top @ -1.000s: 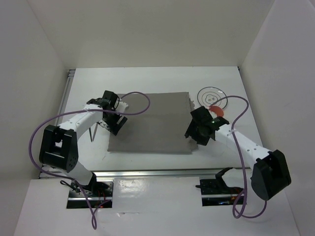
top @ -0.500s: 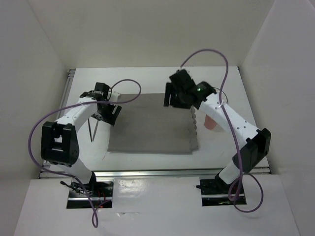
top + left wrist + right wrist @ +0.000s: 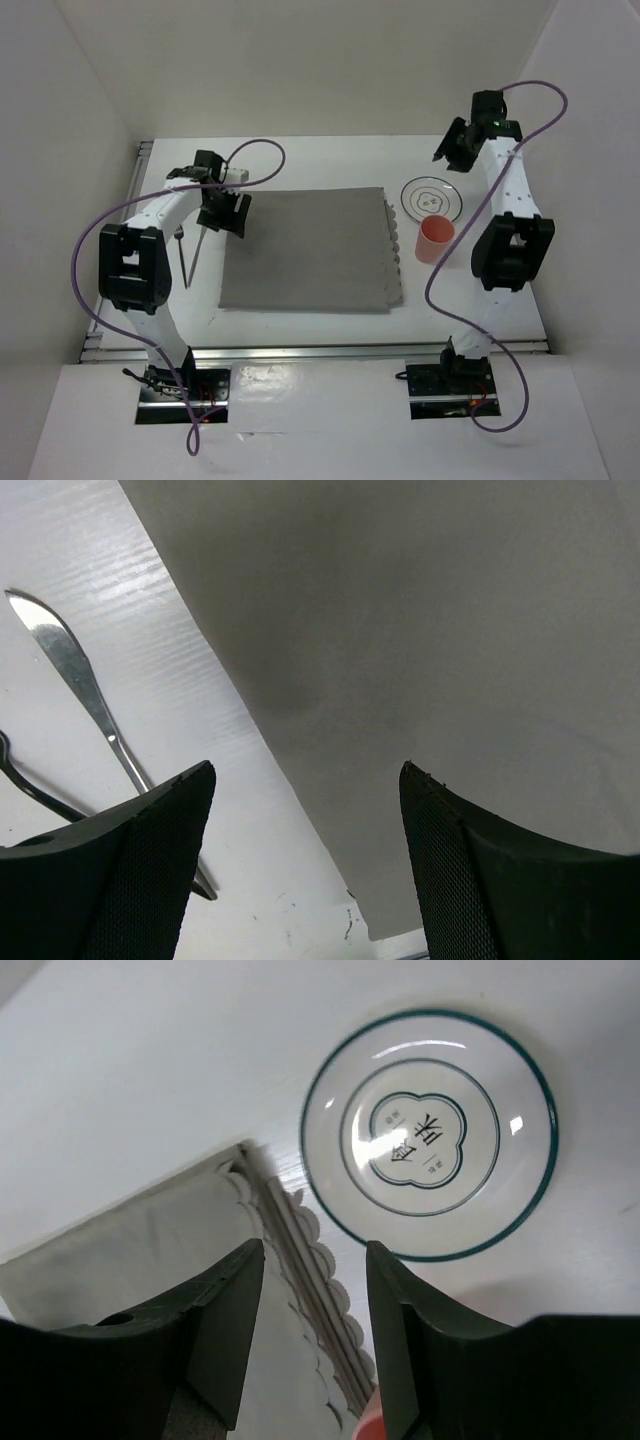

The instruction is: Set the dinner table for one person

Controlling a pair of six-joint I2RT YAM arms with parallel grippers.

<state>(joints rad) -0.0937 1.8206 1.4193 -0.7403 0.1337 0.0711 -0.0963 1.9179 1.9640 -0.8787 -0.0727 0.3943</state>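
Note:
The dinner table point(image 3: 300, 165) is a white top with a grey cloth mat point(image 3: 305, 250) lying flat in its middle. My left gripper point(image 3: 228, 212) is open and empty over the mat's far left edge point(image 3: 300, 695), its jaws wide apart point(image 3: 305, 880). A knife point(image 3: 82, 680) and a fork point(image 3: 25, 780) lie on the table left of the mat. My right gripper point(image 3: 447, 155) is open and empty point(image 3: 315, 1340), raised above the far right. Below it are a clear glass plate with a teal rim point(image 3: 430, 1135) and a pink cup point(image 3: 435, 238).
The mat's right edge is scalloped point(image 3: 330, 1260) and lies close to the plate point(image 3: 432, 198) and cup. The knife point(image 3: 196, 258) and fork point(image 3: 181, 255) lie near the left metal rail point(image 3: 130, 200). White walls enclose the table on three sides.
My right arm has swung from over the mat's far edge to the far right corner, above the plate. My left gripper has shifted slightly along the mat's far left corner.

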